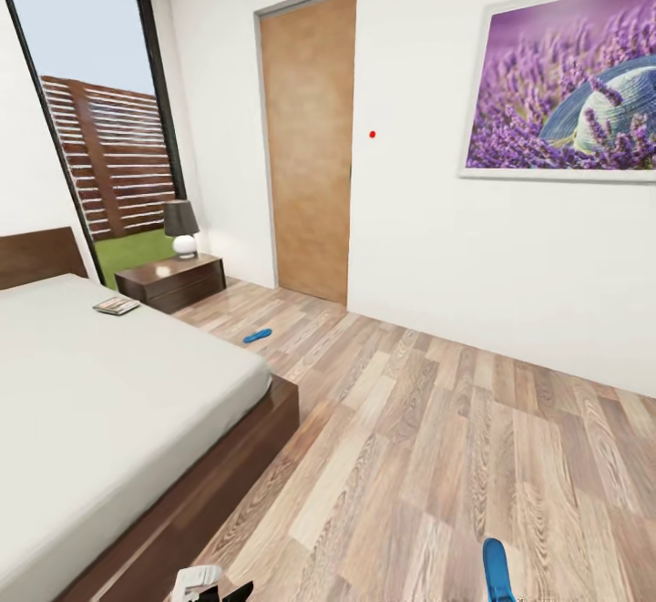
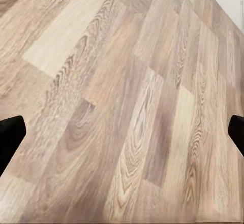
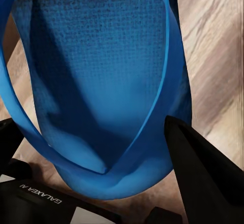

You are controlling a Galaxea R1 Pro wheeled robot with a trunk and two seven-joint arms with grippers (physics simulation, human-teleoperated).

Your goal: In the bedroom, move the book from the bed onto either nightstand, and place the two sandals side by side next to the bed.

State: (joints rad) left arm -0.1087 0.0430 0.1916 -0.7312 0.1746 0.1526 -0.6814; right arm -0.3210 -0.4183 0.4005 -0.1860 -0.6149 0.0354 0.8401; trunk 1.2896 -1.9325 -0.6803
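The book (image 1: 117,305) lies on the bed (image 1: 109,402) near its far edge, close to the headboard. Beyond it stands the nightstand (image 1: 173,281) with a lamp on top. One blue sandal (image 1: 257,336) lies on the floor between the nightstand and the bed's foot corner. The other sandal (image 1: 497,570) is at the bottom edge of the head view, and in the right wrist view this sandal (image 3: 101,66) sits between the fingers of my right gripper (image 3: 101,153), which is shut on it. My left gripper (image 2: 122,132) is open over bare floor, with nothing between its fingers.
A wooden door (image 1: 310,147) is shut in the far wall. The lavender picture (image 1: 569,83) hangs to its right. A tall black-framed window (image 1: 100,128) stands behind the nightstand. Wood-plank floor (image 1: 437,456) stretches to the right of the bed.
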